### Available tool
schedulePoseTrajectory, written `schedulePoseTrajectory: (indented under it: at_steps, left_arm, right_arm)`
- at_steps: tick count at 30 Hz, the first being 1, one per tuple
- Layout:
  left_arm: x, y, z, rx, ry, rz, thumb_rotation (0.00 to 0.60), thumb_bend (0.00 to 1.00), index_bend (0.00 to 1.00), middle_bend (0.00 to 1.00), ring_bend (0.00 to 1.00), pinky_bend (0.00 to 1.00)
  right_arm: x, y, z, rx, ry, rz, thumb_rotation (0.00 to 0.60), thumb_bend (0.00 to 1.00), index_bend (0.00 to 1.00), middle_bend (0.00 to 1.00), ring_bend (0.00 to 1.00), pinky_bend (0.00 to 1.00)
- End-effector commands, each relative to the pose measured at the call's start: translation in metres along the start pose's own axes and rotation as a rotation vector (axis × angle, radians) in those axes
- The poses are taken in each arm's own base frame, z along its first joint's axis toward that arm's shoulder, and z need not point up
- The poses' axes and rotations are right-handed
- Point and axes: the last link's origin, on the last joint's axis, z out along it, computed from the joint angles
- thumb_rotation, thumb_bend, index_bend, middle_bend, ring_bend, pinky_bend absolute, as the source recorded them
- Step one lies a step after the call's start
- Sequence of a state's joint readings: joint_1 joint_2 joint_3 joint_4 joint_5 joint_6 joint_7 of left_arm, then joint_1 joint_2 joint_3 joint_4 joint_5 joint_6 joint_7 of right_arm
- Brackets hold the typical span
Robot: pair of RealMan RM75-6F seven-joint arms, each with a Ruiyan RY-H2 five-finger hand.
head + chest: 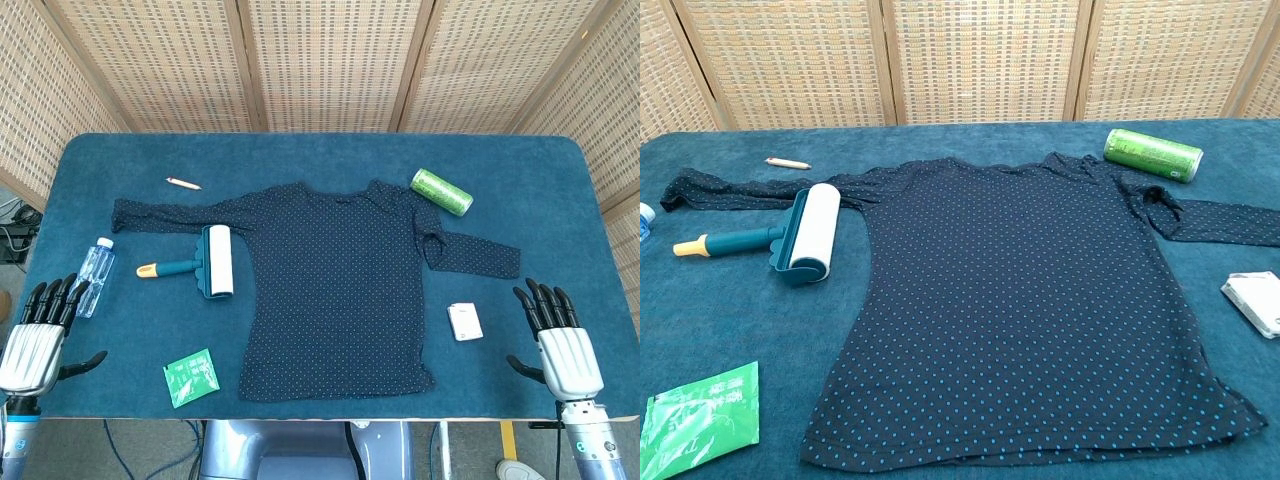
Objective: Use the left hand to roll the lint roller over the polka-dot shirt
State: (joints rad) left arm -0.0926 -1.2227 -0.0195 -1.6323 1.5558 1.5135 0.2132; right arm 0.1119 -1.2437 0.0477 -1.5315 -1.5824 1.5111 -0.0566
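Flat on the table (560, 180), the shirt (340, 285) lies between both hands. Left hand (35, 340) hovers at the near edge, fingers spread and holding nothing; the roller (205, 263) lies well beyond its fingertips, just beside the shirt. Right hand (560, 345) likewise has fingers spread, a small packet (464, 321) near them.

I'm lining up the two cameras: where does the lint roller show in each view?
Head view: the lint roller lies left of centre, its white roll beside the polka-dot shirt's left edge, its handle pointing left.
Chest view: the lint roller sits at the left, roll uppermost right, yellow-tipped handle pointing left.
Shared landmark: the green can near the shirt's far shoulder.
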Motion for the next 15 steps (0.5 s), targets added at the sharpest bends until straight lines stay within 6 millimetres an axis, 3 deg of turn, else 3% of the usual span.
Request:
schedulePoseTrajectory:
  at_steps: [1,5,8,10,15]
  left_arm:
    - [0.000,0.001,0.000,-0.001,0.007,-0.002,0.600,0.02,0.00,0.00,0.00,0.00]
    - [0.000,0.000,0.004,0.015,0.020,-0.012,0.600,0.02,0.00,0.00,0.00,0.06]
    - [0.000,0.001,0.018,0.016,0.042,-0.026,0.600,0.03,0.00,0.06,0.11,0.26]
    - [0.000,0.002,0.027,0.011,0.035,-0.026,0.600,0.05,0.00,0.26,0.30,0.41]
    - [0.004,0.008,0.056,-0.018,-0.003,-0.020,0.600,0.08,0.05,0.61,0.52,0.54]
  right_arm:
    - [0.000,0.000,0.000,0.000,0.002,0.002,0.600,0.02,0.00,0.00,0.00,0.00]
    - [0.001,0.000,0.000,-0.003,0.003,0.006,0.600,0.02,0.00,0.00,0.00,0.00]
    - [0.000,0.001,0.001,-0.007,0.000,0.009,0.600,0.02,0.00,0.00,0.00,0.00]
    - [-0.001,0.002,0.001,-0.008,-0.002,0.010,0.600,0.02,0.00,0.00,0.00,0.00]
    - [-0.001,0.002,0.002,-0.006,-0.002,0.014,0.600,0.02,0.00,0.00,0.00,0.00]
